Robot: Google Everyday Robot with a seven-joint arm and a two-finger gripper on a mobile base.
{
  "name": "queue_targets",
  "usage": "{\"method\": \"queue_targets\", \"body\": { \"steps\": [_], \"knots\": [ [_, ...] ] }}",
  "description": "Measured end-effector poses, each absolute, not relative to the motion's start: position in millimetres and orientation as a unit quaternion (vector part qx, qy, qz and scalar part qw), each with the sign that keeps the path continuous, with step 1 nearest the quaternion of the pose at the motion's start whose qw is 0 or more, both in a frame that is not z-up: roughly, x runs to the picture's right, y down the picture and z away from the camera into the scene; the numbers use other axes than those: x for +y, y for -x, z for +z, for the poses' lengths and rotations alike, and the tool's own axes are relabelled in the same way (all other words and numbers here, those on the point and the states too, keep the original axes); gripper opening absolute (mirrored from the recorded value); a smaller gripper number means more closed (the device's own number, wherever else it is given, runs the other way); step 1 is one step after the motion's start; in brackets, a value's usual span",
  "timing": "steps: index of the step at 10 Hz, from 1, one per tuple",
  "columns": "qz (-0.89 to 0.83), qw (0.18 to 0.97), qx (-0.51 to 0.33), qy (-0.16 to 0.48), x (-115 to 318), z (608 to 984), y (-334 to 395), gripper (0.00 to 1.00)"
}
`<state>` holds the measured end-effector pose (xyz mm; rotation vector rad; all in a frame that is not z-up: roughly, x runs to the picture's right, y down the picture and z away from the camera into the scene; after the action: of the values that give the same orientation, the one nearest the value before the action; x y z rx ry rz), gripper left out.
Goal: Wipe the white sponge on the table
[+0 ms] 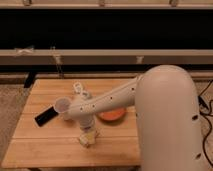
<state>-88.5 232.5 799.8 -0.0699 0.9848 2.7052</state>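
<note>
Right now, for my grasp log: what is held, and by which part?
Cannot be told: the gripper sits down on the white sponge, on the table.

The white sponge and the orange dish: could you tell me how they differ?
The white sponge is a small pale block; the orange dish is round and wider. The sponge sits directly under the claw; the dish lies apart from it, farther back. Both rest on the table.

Robot arm (170, 115), cropped at bottom edge, hides the table's (50, 145) right side and the orange dish's (114, 118) upper rim; gripper (87, 133), down at the white sponge (87, 142), covers most of it
</note>
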Motion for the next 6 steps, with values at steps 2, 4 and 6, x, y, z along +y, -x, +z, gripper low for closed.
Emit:
{"method": "queue_targets", "body": {
  "steps": [2,4,6],
  "knots": [
    [0.932,0.126,0.338,0.02,232.0,801.1,85.5,0.73],
    [0.933,0.126,0.338,0.015,233.7,802.9,84.2,0.52],
    [0.933,0.13,0.336,0.011,235.0,803.9,85.1,0.32]
  ]
}}
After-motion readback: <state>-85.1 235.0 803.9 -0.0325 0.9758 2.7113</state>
